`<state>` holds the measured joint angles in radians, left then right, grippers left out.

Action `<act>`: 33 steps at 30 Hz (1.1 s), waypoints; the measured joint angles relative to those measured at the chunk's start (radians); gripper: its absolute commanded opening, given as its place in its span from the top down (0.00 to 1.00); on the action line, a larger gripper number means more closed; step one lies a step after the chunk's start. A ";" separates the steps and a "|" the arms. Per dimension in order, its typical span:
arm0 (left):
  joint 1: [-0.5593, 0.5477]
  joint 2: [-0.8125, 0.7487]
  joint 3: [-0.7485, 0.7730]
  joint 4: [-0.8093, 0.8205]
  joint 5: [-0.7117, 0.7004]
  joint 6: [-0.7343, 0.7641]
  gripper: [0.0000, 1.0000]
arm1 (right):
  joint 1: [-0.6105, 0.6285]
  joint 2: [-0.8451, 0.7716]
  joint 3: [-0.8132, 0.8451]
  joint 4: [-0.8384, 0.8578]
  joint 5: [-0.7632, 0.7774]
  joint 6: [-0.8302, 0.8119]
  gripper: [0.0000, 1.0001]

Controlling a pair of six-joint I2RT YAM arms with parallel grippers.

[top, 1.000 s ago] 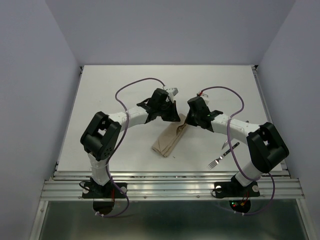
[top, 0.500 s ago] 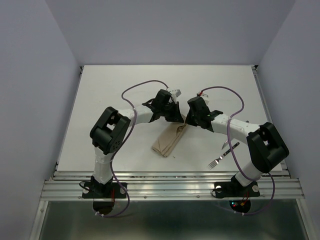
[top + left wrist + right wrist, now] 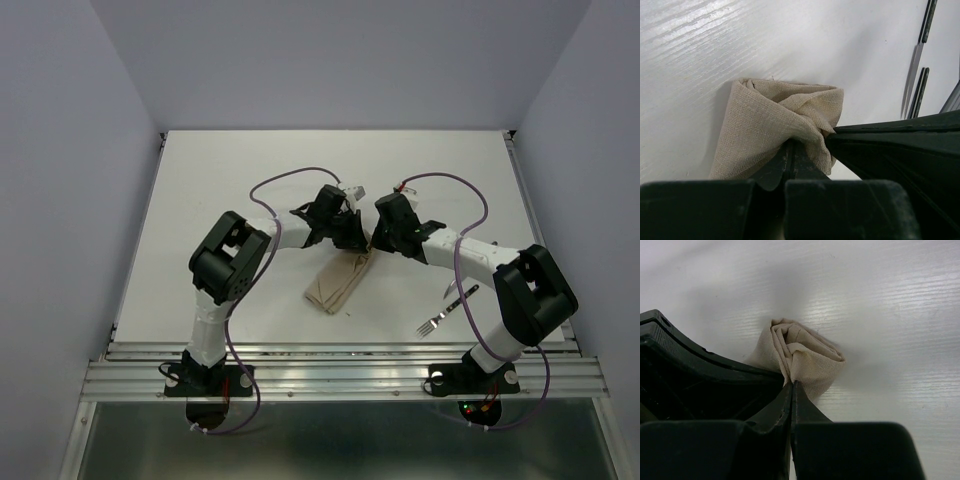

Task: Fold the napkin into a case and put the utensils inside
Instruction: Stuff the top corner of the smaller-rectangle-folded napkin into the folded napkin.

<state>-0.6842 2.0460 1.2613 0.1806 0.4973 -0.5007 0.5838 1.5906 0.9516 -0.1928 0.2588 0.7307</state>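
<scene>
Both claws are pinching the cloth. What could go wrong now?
The left gripper and right gripper both pinch the same bunched end of the napkin, so a pull in different directions might undo the folds. The grippers sit very close together and could bump. The fork lies beside the right arm, which might knock it.

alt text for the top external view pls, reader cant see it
Seen from above, the left arm and right arm reach inward over a white table, their jaws meeting at the far end of a narrow folded beige napkin. A fork lies on the table beside the right arm.
</scene>
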 measured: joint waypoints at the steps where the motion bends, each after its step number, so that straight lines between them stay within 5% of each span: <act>1: 0.000 0.002 0.000 0.002 0.000 -0.002 1.00 | 0.000 0.000 0.000 0.000 0.000 0.000 0.99; 33: 0.009 -0.111 -0.027 -0.034 -0.006 0.030 1.00 | 0.000 0.000 0.000 0.000 -0.002 0.003 0.99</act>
<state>-0.6754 1.9347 1.2343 0.1467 0.4911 -0.4706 0.5838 1.5902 0.9516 -0.1928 0.2573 0.7338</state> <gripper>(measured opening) 0.025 0.014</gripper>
